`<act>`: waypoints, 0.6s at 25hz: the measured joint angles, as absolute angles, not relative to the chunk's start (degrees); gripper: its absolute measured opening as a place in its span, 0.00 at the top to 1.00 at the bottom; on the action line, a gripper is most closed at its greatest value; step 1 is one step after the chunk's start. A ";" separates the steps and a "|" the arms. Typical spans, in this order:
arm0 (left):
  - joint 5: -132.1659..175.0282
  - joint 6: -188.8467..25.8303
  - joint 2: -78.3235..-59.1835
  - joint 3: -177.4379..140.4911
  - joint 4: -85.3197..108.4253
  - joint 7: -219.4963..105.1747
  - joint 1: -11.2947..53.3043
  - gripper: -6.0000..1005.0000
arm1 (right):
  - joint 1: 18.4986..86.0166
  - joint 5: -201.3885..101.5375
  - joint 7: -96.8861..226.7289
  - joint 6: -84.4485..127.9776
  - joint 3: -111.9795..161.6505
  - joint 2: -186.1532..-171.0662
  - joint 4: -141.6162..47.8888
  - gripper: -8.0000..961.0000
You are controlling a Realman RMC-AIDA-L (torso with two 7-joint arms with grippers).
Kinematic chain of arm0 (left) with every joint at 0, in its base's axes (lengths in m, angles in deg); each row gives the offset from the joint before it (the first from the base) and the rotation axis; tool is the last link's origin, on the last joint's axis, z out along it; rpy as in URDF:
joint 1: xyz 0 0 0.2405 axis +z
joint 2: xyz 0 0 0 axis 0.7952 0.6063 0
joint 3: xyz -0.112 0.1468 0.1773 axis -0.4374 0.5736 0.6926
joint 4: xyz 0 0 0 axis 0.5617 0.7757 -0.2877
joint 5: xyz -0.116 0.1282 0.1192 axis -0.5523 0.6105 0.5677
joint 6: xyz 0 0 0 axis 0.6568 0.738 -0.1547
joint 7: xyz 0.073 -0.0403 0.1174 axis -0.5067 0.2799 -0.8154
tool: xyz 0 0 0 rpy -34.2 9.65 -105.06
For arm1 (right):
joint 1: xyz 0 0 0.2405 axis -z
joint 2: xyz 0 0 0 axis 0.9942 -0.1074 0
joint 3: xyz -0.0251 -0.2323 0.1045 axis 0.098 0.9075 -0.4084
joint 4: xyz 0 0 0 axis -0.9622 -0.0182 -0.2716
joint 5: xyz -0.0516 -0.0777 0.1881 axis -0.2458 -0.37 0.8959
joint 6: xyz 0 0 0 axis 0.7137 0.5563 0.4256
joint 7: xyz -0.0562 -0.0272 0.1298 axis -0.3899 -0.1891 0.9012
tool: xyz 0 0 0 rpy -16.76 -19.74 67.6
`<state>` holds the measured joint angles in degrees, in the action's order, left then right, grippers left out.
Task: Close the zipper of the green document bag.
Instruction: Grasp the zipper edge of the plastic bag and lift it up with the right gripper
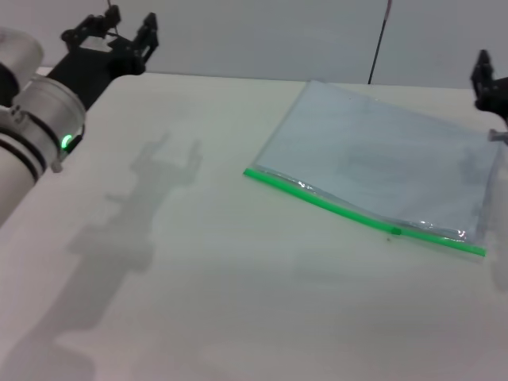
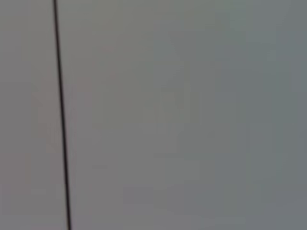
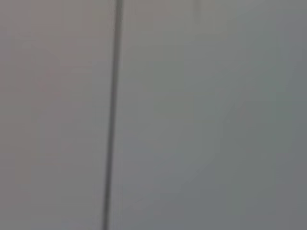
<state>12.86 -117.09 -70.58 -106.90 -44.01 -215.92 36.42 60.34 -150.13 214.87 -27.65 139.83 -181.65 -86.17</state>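
Observation:
The green document bag (image 1: 381, 155), a flat translucent blue-grey pouch, lies on the white table (image 1: 198, 278) at the right in the head view. Its zipper (image 1: 349, 211) is a bright green strip along the edge nearest me, with a small green slider (image 1: 394, 230) toward the strip's right end. My left gripper (image 1: 129, 25) hangs raised at the far left corner, open and holding nothing, well away from the bag. Only a black part of my right gripper (image 1: 482, 78) shows at the right edge, above the bag's far right corner. Both wrist views show only a grey wall.
A thin dark seam runs down the wall behind the table's far edge; it also crosses the left wrist view as a dark line (image 2: 61, 115) and the right wrist view as a blurred line (image 3: 112, 115). Bare tabletop stretches left of and in front of the bag.

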 joint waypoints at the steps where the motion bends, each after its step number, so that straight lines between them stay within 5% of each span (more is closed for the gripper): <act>1: 12.85 -117.10 -70.61 -107.12 -44.76 -216.38 37.21 0.44 | 60.70 -150.13 214.87 -27.75 139.09 -181.65 -86.35 0.46; 15: 12.78 -117.16 -70.64 -107.23 -46.13 -217.51 38.52 0.44 | 61.85 -150.19 214.85 -28.38 136.87 -181.56 -86.08 0.46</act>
